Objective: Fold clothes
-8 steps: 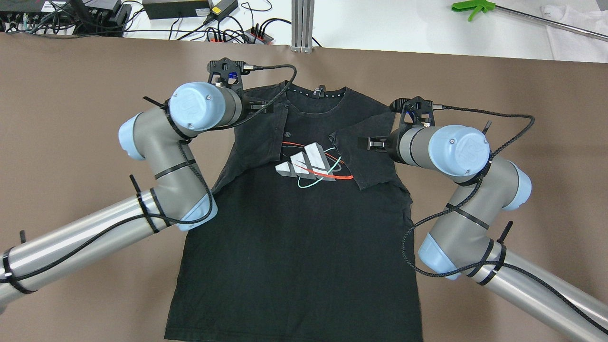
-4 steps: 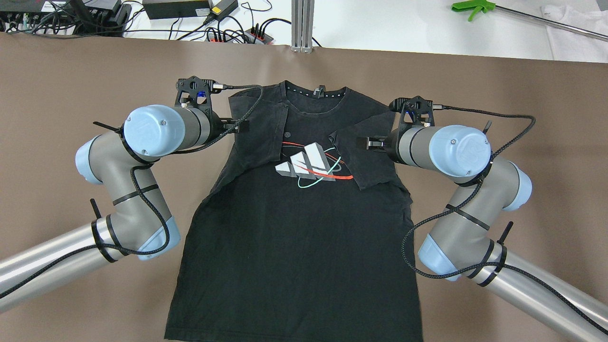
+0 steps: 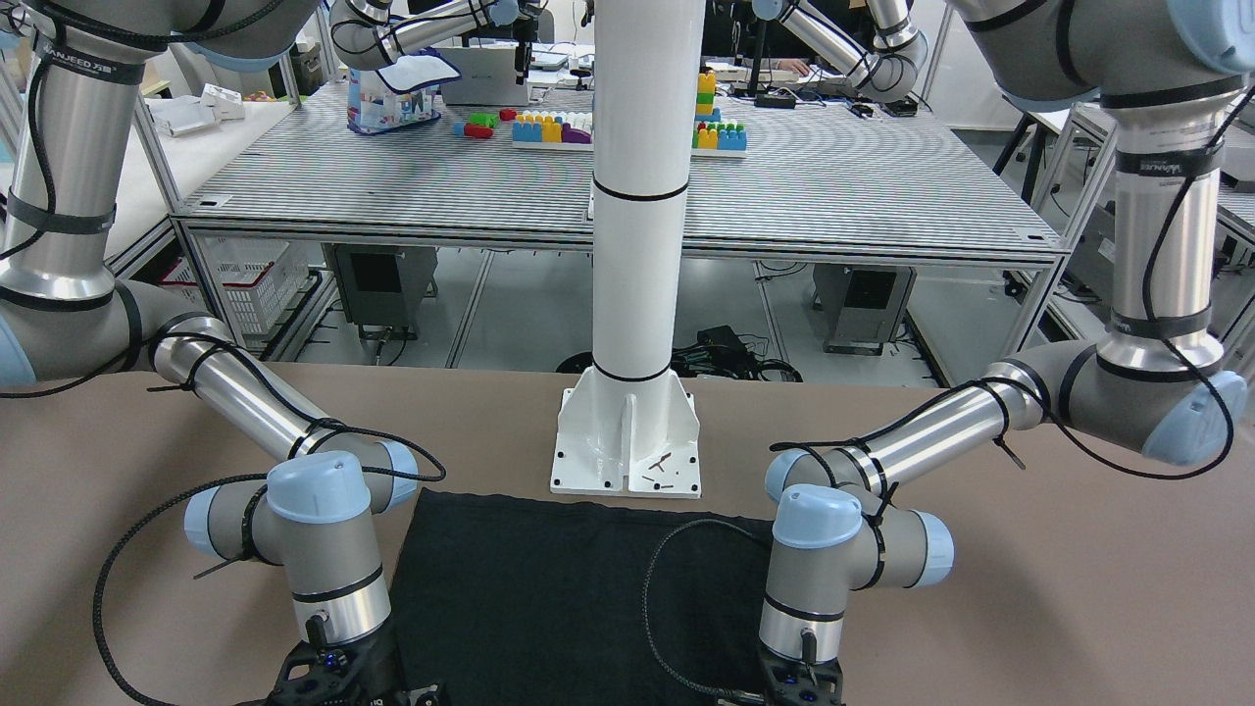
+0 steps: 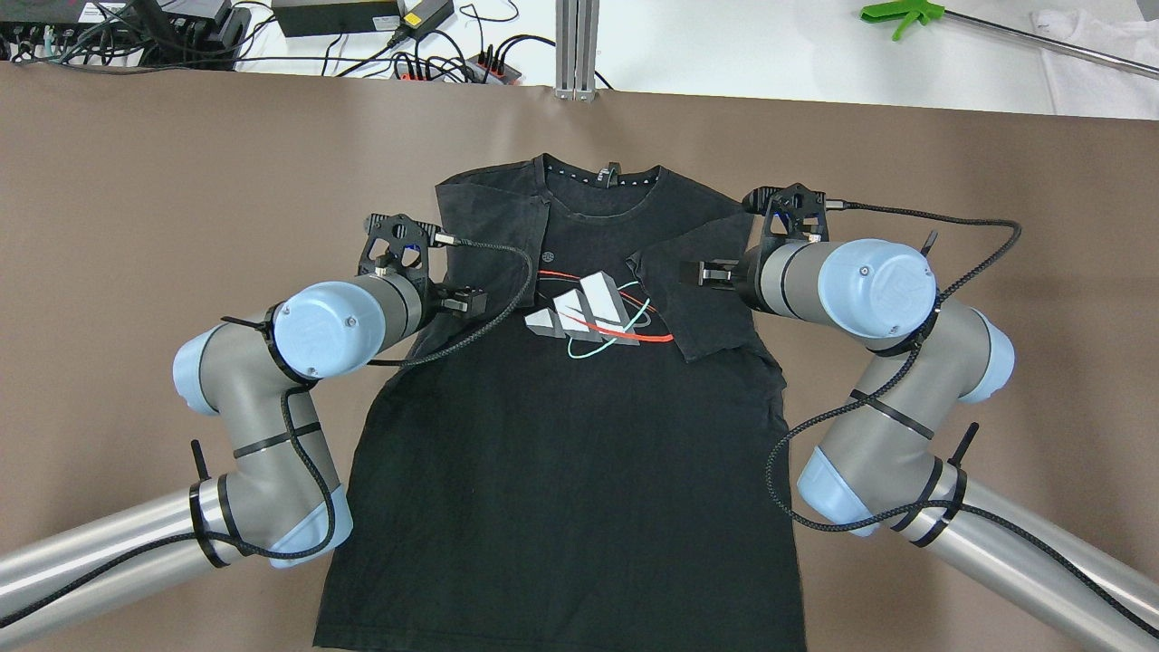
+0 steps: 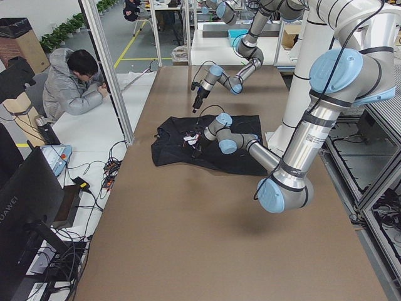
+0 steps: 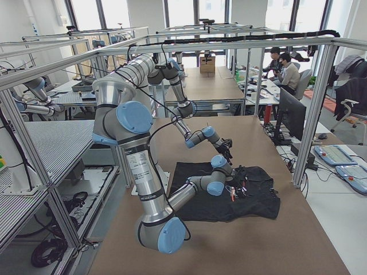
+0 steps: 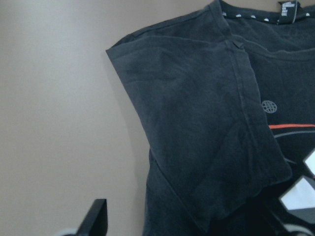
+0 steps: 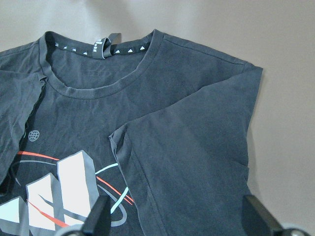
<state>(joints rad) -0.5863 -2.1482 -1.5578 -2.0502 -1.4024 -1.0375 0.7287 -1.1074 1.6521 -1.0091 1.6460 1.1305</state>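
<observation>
My left gripper (image 4: 466, 302) has just come away from the folded left sleeve (image 4: 489, 244) and drawn back toward me along that side of the shirt. It is now above the cloth just below the sleeve. Its jaws stand apart and hold nothing (my wrist camera shows one finger (image 7: 97, 216) at each side). The black T-shirt (image 4: 561, 471) lies flat on the brown table (image 4: 181, 181), print up and collar (image 4: 602, 186) away from me. Both sleeves are already turned in over the chest. The right sleeve (image 4: 702, 294) rests beside the logo. My right gripper (image 4: 702, 272) has not moved: it hovers over that sleeve with jaws wide and empty. I judge the sleeve step finished, so the side folds of the body come next.
</observation>
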